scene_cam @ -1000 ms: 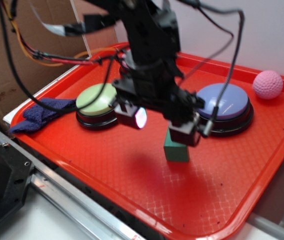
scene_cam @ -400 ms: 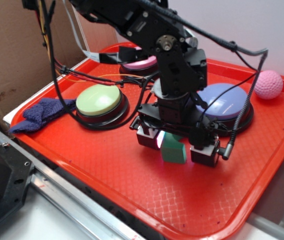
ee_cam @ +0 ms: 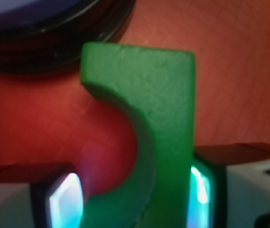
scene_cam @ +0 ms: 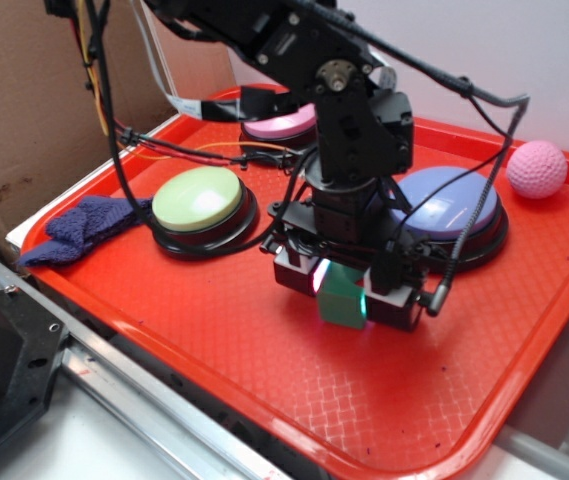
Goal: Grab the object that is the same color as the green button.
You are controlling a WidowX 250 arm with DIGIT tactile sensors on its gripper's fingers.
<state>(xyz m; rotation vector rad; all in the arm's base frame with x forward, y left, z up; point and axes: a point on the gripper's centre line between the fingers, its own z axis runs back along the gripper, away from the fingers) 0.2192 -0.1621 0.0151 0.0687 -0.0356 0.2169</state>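
The object, a small dark green block [scene_cam: 342, 297] with a semicircular arch cut-out, stands on the red tray [scene_cam: 214, 340] in front of the blue-lavender button. My gripper [scene_cam: 346, 292] is down at tray level with one finger on each side of the block. In the wrist view the block [ee_cam: 163, 95] fills the middle, its arch facing left. My gripper [ee_cam: 134, 197] has both glowing pads pressed against the block's sides, so it is shut on it. The green button [scene_cam: 199, 198], a pale lime dome on a black base, sits to the left, apart from the gripper.
A blue-lavender button [scene_cam: 449, 205] stands just behind the gripper, and its black rim [ee_cam: 40, 42] shows in the wrist view. A pink button [scene_cam: 284, 125] is at the back, a pink dimpled ball [scene_cam: 537, 168] at far right, a blue cloth [scene_cam: 84, 228] at the tray's left edge. Cardboard [scene_cam: 24, 100] walls the left.
The gripper has come down from above the block to tray level, straddled it, then narrowed until both pads meet its sides. The block still rests on the tray.
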